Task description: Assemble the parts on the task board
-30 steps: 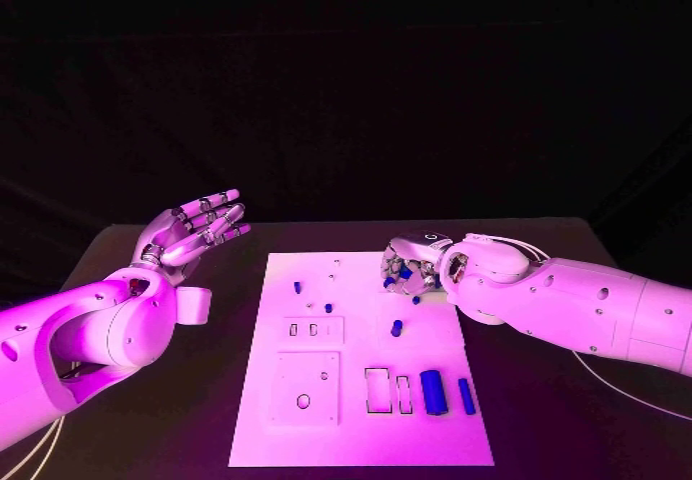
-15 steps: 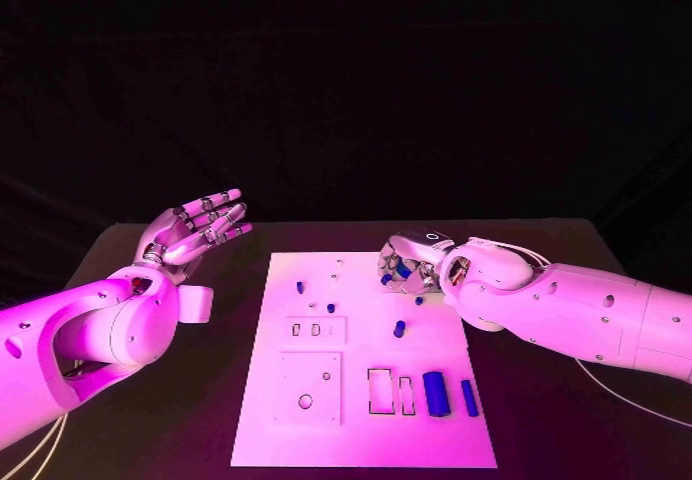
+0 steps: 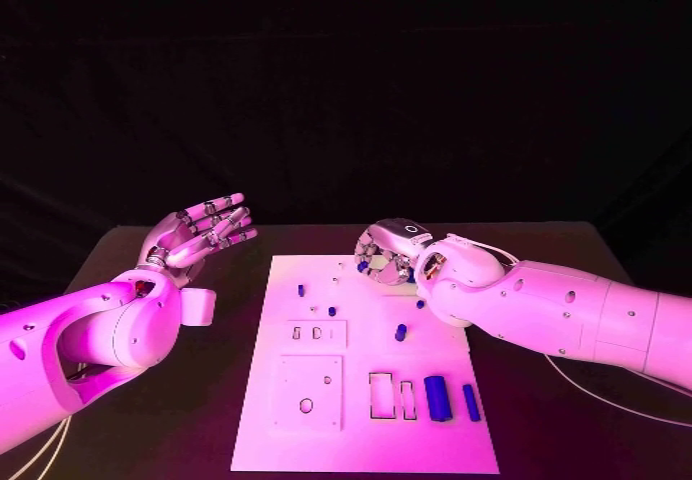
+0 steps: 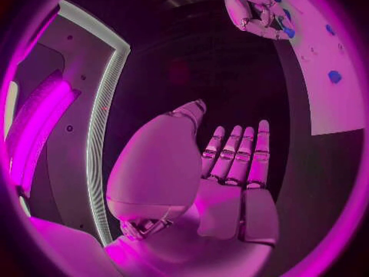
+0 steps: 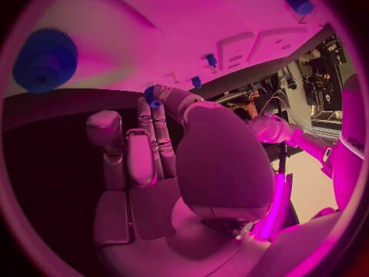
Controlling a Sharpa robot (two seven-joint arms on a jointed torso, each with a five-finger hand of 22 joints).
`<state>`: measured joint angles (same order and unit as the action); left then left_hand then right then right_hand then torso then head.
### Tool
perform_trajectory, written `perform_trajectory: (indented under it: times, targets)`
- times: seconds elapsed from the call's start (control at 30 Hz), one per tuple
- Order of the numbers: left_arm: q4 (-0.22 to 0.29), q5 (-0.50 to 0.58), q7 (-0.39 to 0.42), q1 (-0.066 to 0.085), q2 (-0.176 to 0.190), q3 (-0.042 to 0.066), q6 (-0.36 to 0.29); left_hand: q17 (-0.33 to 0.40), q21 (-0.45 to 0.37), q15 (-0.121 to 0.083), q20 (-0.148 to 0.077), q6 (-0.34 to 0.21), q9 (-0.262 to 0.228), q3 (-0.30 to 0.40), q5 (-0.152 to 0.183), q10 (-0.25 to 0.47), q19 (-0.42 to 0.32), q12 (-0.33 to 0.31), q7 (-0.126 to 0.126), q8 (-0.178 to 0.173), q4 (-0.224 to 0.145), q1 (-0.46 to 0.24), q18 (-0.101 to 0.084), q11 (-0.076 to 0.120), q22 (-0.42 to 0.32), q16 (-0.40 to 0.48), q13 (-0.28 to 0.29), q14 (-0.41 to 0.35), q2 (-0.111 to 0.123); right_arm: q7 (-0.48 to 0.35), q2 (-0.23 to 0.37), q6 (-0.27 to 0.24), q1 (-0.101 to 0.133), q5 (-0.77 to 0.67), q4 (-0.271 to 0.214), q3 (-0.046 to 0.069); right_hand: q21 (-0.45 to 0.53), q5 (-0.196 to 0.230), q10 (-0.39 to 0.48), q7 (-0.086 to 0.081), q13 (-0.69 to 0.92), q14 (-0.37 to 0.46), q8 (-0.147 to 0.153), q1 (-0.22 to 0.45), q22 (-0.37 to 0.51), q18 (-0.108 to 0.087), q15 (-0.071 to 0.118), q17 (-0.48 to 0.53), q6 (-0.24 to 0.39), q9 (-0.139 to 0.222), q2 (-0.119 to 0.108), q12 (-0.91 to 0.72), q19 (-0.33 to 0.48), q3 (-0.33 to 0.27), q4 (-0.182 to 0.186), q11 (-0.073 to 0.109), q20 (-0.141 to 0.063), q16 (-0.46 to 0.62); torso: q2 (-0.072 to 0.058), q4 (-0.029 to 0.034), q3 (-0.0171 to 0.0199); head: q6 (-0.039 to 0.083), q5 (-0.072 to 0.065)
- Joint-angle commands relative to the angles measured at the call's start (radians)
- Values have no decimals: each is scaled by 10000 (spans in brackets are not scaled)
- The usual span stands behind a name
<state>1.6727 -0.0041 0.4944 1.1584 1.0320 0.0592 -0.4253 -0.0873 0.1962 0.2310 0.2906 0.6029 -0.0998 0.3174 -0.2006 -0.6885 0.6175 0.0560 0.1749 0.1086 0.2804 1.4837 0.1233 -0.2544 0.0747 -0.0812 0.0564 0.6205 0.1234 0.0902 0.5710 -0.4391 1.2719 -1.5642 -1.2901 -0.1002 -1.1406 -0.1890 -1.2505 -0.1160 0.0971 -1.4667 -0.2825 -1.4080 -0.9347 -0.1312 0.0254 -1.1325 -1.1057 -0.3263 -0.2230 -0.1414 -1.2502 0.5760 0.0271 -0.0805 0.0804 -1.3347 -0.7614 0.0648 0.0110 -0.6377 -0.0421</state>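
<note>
The white task board (image 3: 289,420) lies in the middle of the table. My right hand (image 3: 389,254) hovers over the board's far edge and pinches a small blue part (image 5: 151,95) at its fingertips. The left wrist view also shows that hand (image 4: 249,9) above the board (image 4: 331,43). A blue gear (image 5: 45,60) lies on the board (image 5: 192,18) close to the right hand. Small blue pegs (image 3: 300,290) (image 3: 330,311) (image 3: 400,331) stand on the board. My left hand (image 3: 202,232) is raised left of the board, palm inward, fingers spread, holding nothing.
A blue block (image 3: 437,397) and a blue bar (image 3: 470,401) lie at the board's near right, beside empty rectangular slots (image 3: 381,393). A raised plate with an oval hole (image 3: 306,404) sits at the near left. Black table surrounds the board.
My right hand has moved left and farther away, from over the board's upper right to its far edge, still holding the blue part. The left hand has stayed put.
</note>
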Motion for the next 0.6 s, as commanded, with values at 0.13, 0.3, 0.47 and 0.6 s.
perform_trajectory:
  times: [0.13,0.3,0.47,0.6]
  targets:
    - [18,135,115,30,-75,9,236,-65,117,-47,-2,224,-35,133,56,-538,252,99,1148,75,1,-20,78,35,30,-147,49,388,-36,30,-590,-379,8,58,661,5,-61,-83,-314,-37,415,-291,-57,-44,-46,76,45,-37,12,-34,172,-226,33,68,-61,339,-56,-53,-33,11,2,27,60]
    - [31,140,100,32,-119,9,273,-189,190,-108,-5,363,-56,242,61,-1120,384,164,1151,110,-11,-70,145,66,36,-352,80,1118,-13,4,-960,-286,-11,43,1114,-2,-84,-90,-274,-54,428,-292,-56,-7,-79,80,33,-50,68,-57,167,-216,42,96,-76,322,-49,-72,-41,27,-4,29,48]
    - [44,142,87,35,-135,9,299,-322,297,-198,-7,672,-105,400,61,-1386,577,181,1132,188,-43,-108,244,113,47,-575,86,1635,15,-37,-1156,-265,-22,21,1357,-6,-112,-104,-206,-75,443,-295,-45,49,-124,85,10,-79,156,-82,165,-197,54,127,-85,296,-34,-103,-48,24,-11,21,70]
    - [48,143,78,43,-160,9,313,-333,310,-207,-8,727,-115,421,60,-1410,601,185,1130,203,-49,-109,256,117,49,-592,87,1667,17,-65,-1258,-207,-25,16,1452,-6,-127,-111,-139,-91,452,-298,-36,86,-150,86,-8,-103,224,-103,152,-175,68,150,-100,275,-20,-130,-55,27,-14,16,60]
